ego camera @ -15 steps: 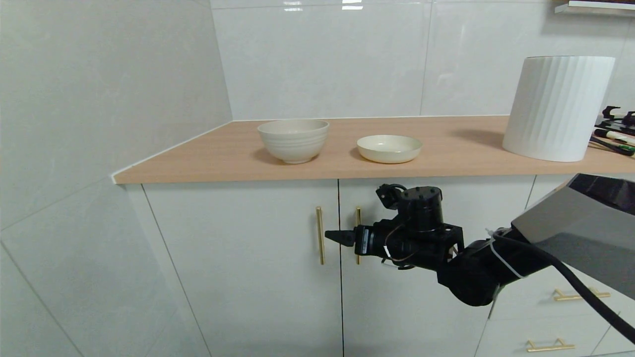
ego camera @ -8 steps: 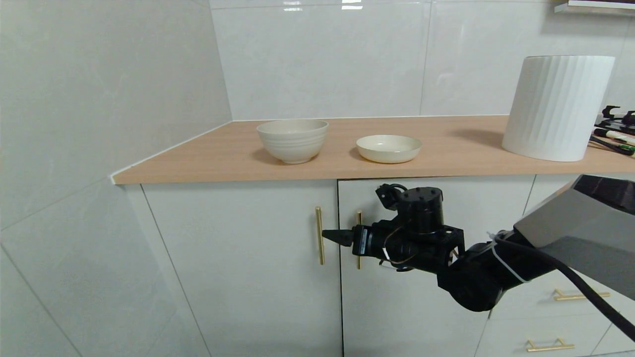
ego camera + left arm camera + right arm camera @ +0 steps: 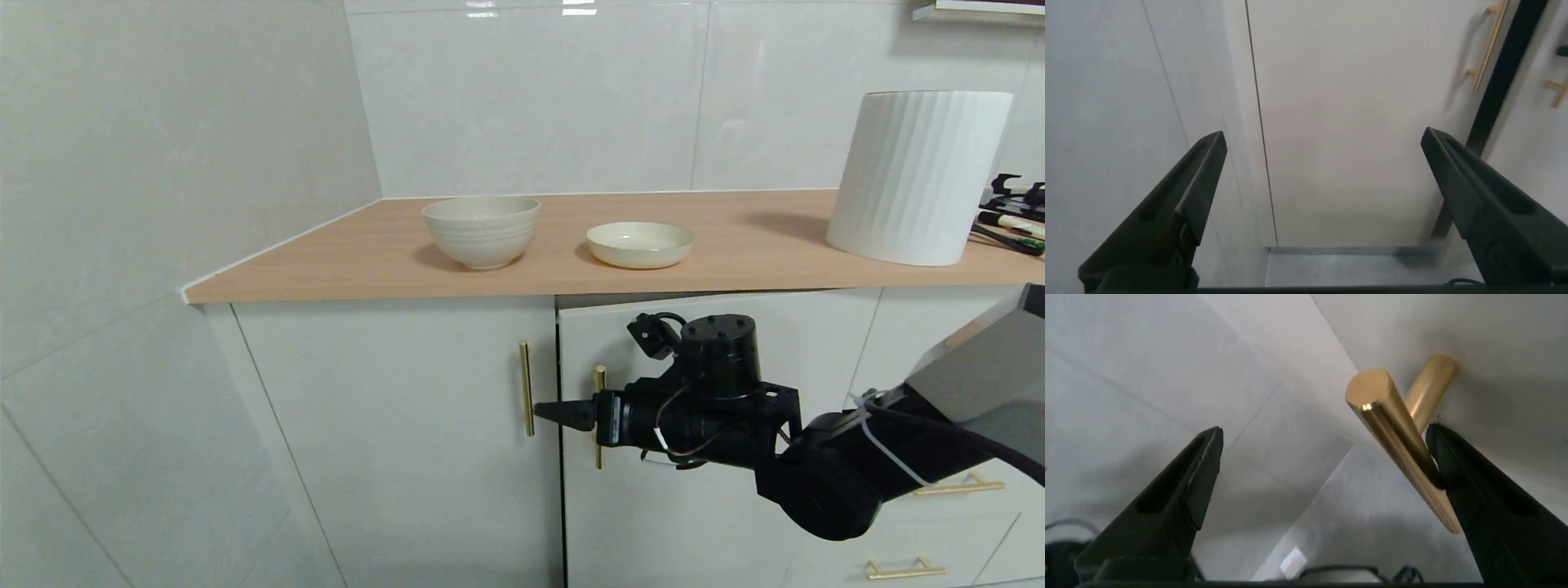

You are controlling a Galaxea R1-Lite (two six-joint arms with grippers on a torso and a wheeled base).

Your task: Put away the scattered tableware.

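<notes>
Head view: on the smooth wood-grain countertop [image 3: 759, 245] a ribbed cream bowl [image 3: 482, 231], deep and round, stands near the front edge. A shallow cream dish [image 3: 639, 244], glossy and low-rimmed, sits at three o'clock from it, apart, with bare wood between them. Far off at three o'clock stands a tall white fluted cylinder [image 3: 918, 175]. Below the counter are flat white cabinet doors. The right white door [image 3: 694, 506] stands slightly ajar, with a dark gap showing under the counter edge. My right claw [image 3: 571, 415] points toward nine o'clock at the round brass bar handle [image 3: 599, 384] of that door. The left door's brass bar handle [image 3: 526, 398] is just beyond my fingertip.

Left wrist view: my left claw [image 3: 1323, 137] is released, its dark tapered fingers [image 3: 1192, 188] wide apart before a plain white door panel [image 3: 1355, 122], free of everything.

Right wrist view: my right claw [image 3: 1323, 433] is spread wide, gripping nothing. The polished brass handle [image 3: 1396, 433] stands between my fingers, close to one finger [image 3: 1478, 498]; whether they touch I cannot tell.
</notes>
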